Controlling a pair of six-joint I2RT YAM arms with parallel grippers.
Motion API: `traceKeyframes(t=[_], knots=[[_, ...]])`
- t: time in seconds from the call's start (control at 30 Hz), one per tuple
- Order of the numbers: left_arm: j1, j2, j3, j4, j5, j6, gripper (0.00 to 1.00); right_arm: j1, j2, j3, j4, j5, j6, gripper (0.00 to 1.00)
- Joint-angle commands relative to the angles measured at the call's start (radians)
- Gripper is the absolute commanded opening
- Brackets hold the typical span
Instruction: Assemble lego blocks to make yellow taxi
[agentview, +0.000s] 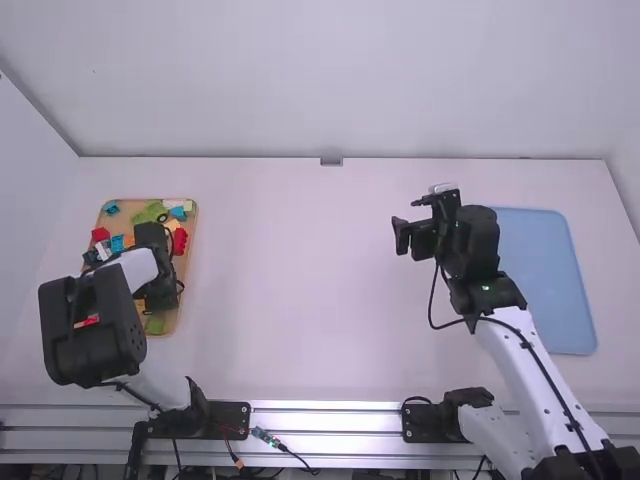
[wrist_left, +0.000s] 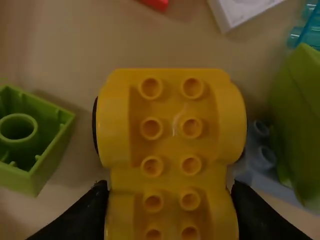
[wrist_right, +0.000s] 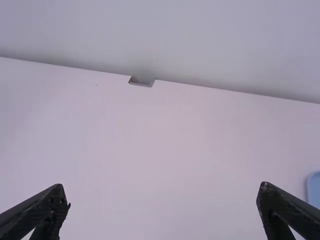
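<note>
1. We have the white table (agentview: 300, 280) as our workspace, with the blue tray (agentview: 545, 270) by the right arm, probably where the taxi gets built.
2. The right gripper (wrist_right: 162, 187) is parked over the table, its fingers wide apart with nothing between them.
3. The wooden tray (agentview: 189, 258) of loose blocks sits under the left arm, and our yellow base (wrist_left: 172, 105) lies in it.
4. The left gripper (wrist_left: 169, 187) looks clamped on that base, one finger against each long side at the narrower waist. We judge the step in hand to be the pick-up. We'd do well to keep that squeeze even, lift straight up, and stay level until we clear the green block (wrist_left: 45, 172) on one side and the curved green block (wrist_left: 305, 115) close by on the other. Dragging sideways could snag them or twist the base.
5. The base lies studs up. Its long axis runs between the fingers, square to the squeeze, with one rounded, wider end pointing out past the fingertips. We can't tell whether that's the taxi's nose or tail.
6. Smallest, the studs (wrist_left: 191, 127) run in pairs along that axis, a handy line for aligning the next block.
</note>
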Motion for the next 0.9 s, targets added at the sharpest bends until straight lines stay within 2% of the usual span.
traceKeyframes(t=[0.0, 0.23, 0.53, 0.57, 0.6, 0.87], knots=[[-0.006, 0.012, -0.024, -0.005, 0.023, -0.013, 0.43, 0.003, 0.005, 0.04, 0.0, -0.003, 0.003, 0.99], [-0.005, -0.007, 0.013, -0.051, 0.013, 0.016, 0.34, 0.003, 0.005, 0.04, 0.0, -0.003, 0.003, 0.99], [-0.008, -0.101, 0.202, -0.322, 0.032, 0.027, 0.28, 0.003, 0.005, 0.04, -0.004, -0.003, 0.003, 0.99], [-0.007, -0.113, 0.228, -0.342, 0.045, 0.084, 0.21, 0.003, 0.005, 0.04, -0.005, -0.003, 0.003, 0.99], [-0.007, -0.118, 0.243, -0.344, 0.054, 0.143, 0.02, 0.003, 0.005, 0.04, -0.005, -0.003, 0.003, 0.99], [-0.091, -0.143, 0.277, -0.314, 0.101, 0.414, 0.01, 0.003, 0.005, 0.04, -0.003, -0.006, 0.007, 0.99]])
